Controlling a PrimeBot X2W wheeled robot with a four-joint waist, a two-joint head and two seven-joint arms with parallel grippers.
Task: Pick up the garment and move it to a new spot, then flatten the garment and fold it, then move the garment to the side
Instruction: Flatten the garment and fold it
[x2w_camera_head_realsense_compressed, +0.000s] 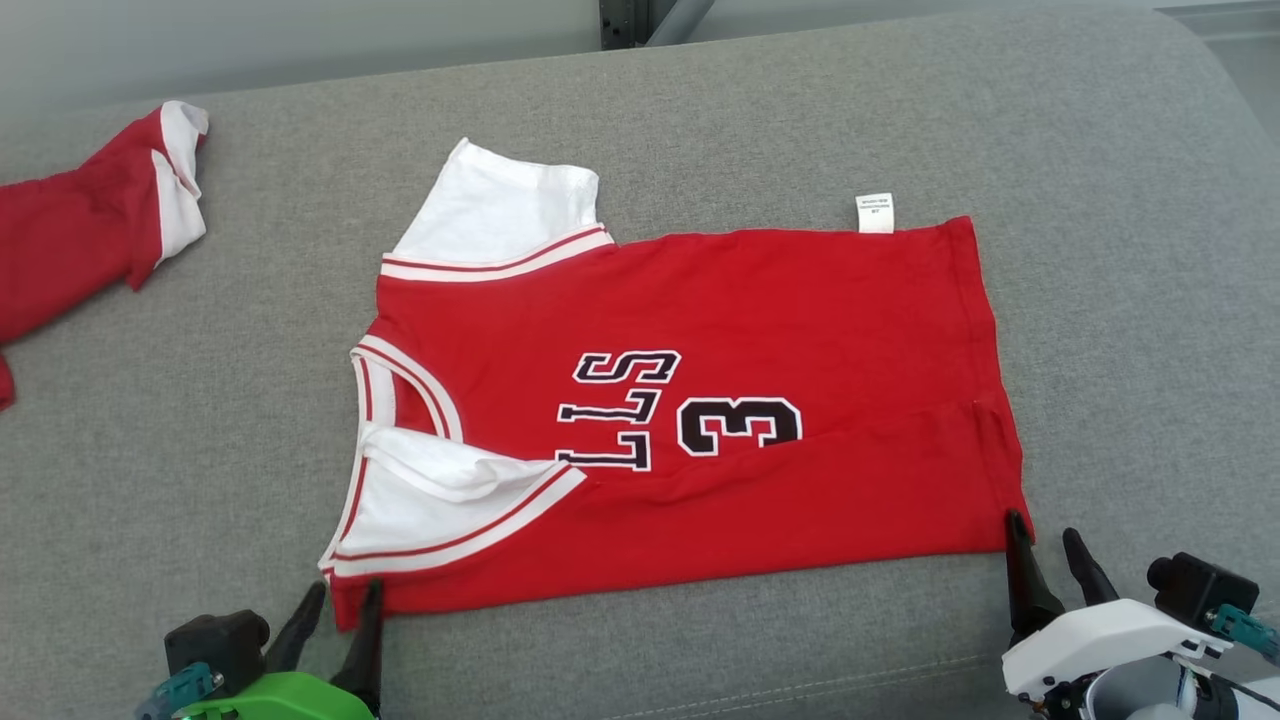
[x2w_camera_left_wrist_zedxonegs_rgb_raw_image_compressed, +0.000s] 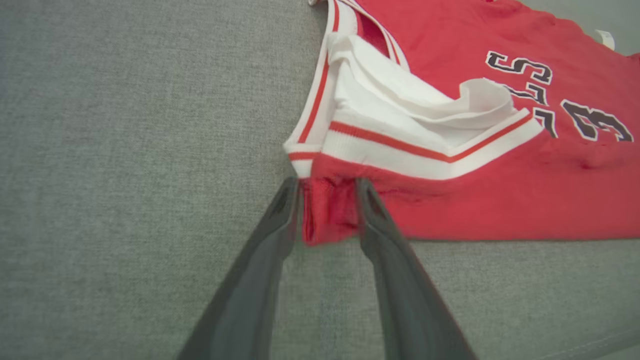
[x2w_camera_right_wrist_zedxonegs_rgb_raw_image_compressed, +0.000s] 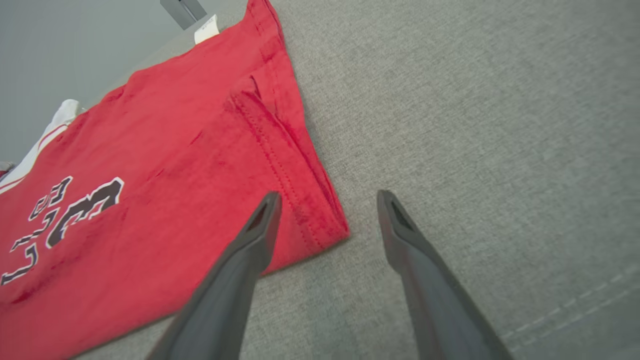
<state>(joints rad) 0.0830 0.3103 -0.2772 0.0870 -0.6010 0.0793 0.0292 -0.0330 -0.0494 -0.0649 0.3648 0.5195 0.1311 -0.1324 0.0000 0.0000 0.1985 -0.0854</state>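
Showed the garment (x2w_camera_head_realsense_compressed: 760, 300), a red jersey with white sleeves, spread flat across the middle of the grey cushion (x2w_camera_head_realsense_compressed: 1120, 150), collar toward the robot's left and hem toward its right. Showed its near long side doubled over the front, cutting across the black print (x2w_camera_head_realsense_compressed: 740, 425), with the near sleeve (x2w_camera_head_realsense_compressed: 430, 500) lying on top. Placed the left tool (x2w_camera_left_wrist_zedxonegs_rgb_raw_image_compressed: 327, 181) at the near collar-end corner, fingers parted and standing either side of that red corner with slack cloth between them: released. Placed the right tool (x2w_camera_right_wrist_zedxonegs_rgb_raw_image_compressed: 328, 194) at the near hem corner, fingers wide apart, released, with that corner just inside the finger nearer the garment. Caught a white label (x2w_camera_head_realsense_compressed: 875, 212) at the far edge and another red-and-white top (x2w_camera_head_realsense_compressed: 90, 220) well apart at the far left.
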